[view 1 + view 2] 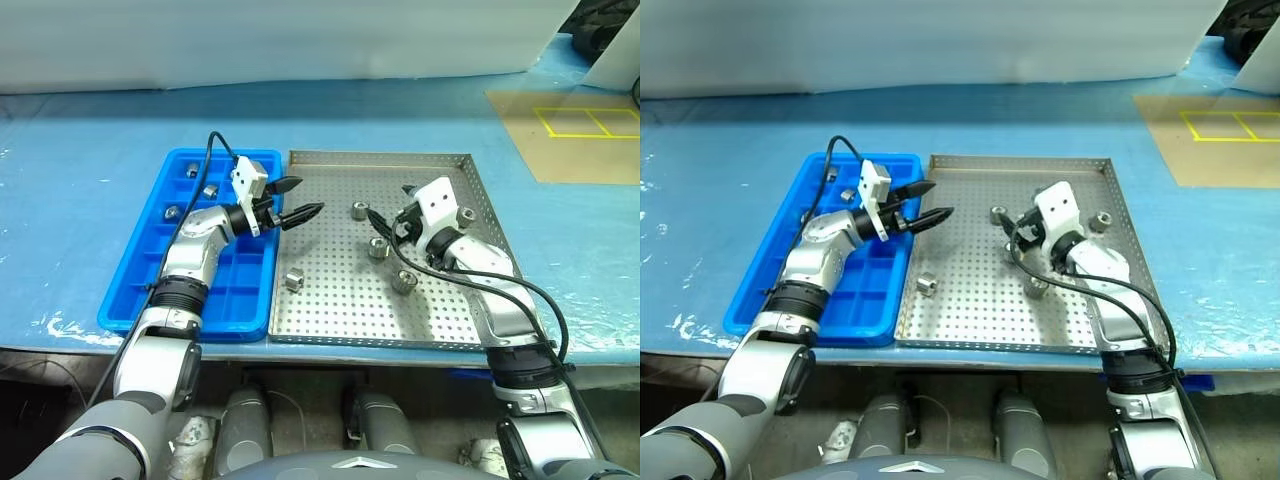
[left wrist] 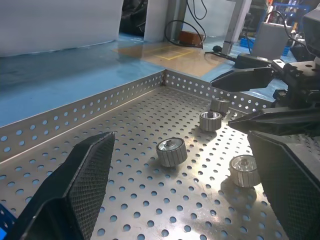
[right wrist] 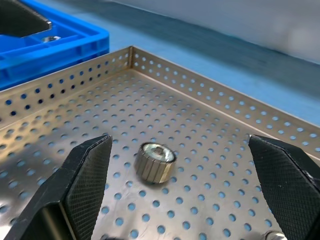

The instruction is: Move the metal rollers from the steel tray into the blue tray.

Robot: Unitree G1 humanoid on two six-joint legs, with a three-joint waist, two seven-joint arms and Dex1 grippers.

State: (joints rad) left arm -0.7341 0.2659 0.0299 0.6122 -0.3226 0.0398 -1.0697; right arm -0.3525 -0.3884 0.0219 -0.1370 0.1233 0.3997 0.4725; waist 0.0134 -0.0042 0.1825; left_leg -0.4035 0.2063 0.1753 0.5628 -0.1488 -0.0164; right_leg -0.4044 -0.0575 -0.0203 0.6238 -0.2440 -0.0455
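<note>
The metal rollers lie split between two trays on a blue-covered desk: six rest on the perforated floor of the steel tray, three already sit in far compartments of the blue tray, which touches the steel tray's 9 o'clock side. The left tool hangs over the steel tray's 10 o'clock corner, jaws spread wide and empty, pointing toward the middle of the tray. The right tool hovers near the centre, also gaping and holding nothing, aimed toward 9 o'clock, with a roller at 9 o'clock from it and others close by. Both appear poised low and nearly level, probably so that the fingers can straddle a stubby cylinder from the side.

The head camera lays out the whole arrangement, including a lone roller near the steel tray's 8 o'clock edge. The right wrist camera instead frames a single roller standing on its end between its fingers, hollow end showing, the likeliest next pick. The left wrist camera looks across the tray at four rollers, with the right tool beyond them.
</note>
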